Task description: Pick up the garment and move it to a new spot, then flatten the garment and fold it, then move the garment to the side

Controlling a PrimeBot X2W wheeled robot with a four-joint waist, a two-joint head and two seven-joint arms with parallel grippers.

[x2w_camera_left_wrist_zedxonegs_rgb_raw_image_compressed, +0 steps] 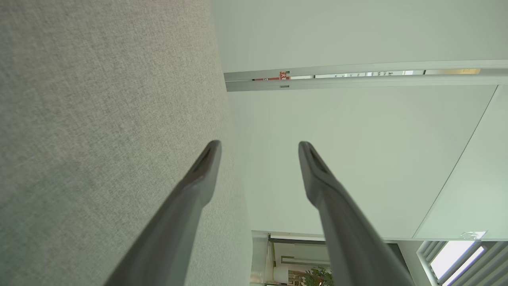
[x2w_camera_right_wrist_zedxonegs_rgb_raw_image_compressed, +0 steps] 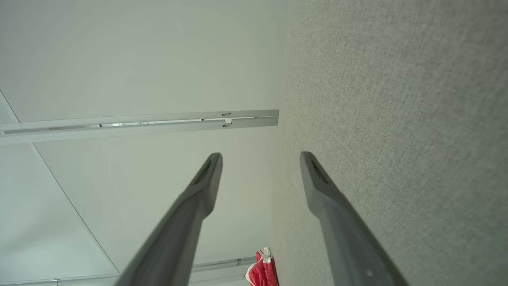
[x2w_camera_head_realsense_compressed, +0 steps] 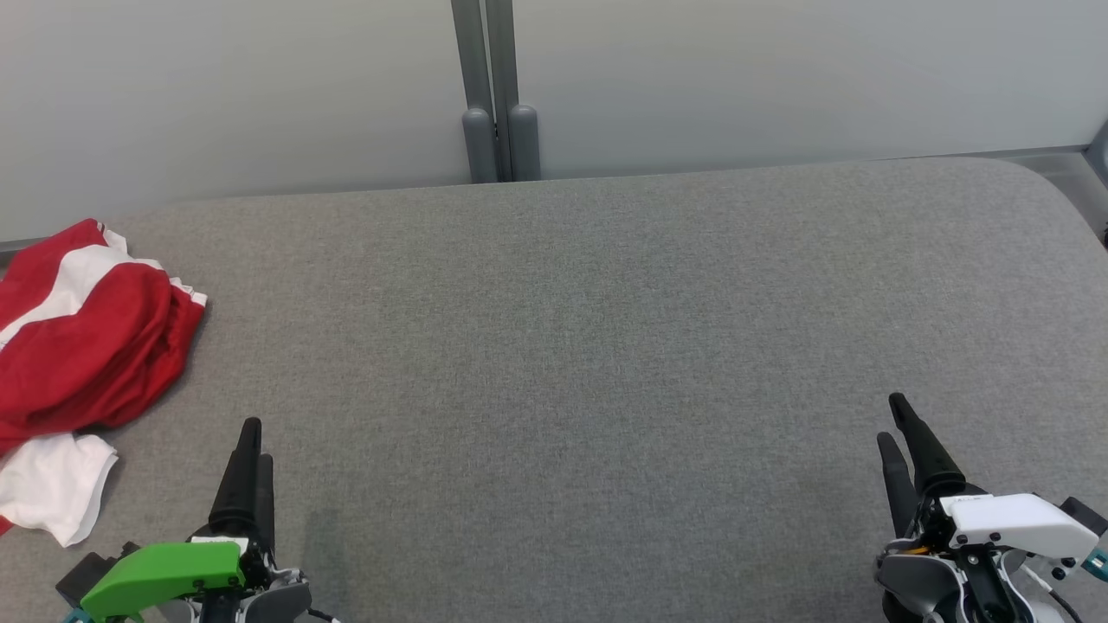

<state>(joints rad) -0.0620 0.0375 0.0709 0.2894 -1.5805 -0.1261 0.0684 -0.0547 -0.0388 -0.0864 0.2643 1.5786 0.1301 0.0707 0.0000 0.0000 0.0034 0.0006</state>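
Left gripper [x2w_camera_head_realsense_compressed: 257, 441] and right gripper [x2w_camera_head_realsense_compressed: 890, 419] are hovering over the grey surface [x2w_camera_head_realsense_compressed: 563, 346], fingers spread apart, gripping nothing. Garment [x2w_camera_head_realsense_compressed: 86, 337] is lying crumpled just left of the left gripper, untouched. Looking like zero progress: pick, flatten, fold, side-move all pending.

The table [x2w_camera_head_realsense_compressed: 563, 346] lies open across its whole middle and right: a wide bare stretch of grey cloth between the left gripper [x2w_camera_head_realsense_compressed: 256, 441] and the right gripper [x2w_camera_head_realsense_compressed: 891, 418], reaching to the rear edge. The one obstacle on it is the garment [x2w_camera_head_realsense_compressed: 82, 337], heaped at the far left edge, near the left gripper and up-left of it. The wall [x2w_camera_head_realsense_compressed: 216, 86] closes off the back, with a grey post [x2w_camera_head_realsense_compressed: 500, 112] at its middle, just past the rear edge.
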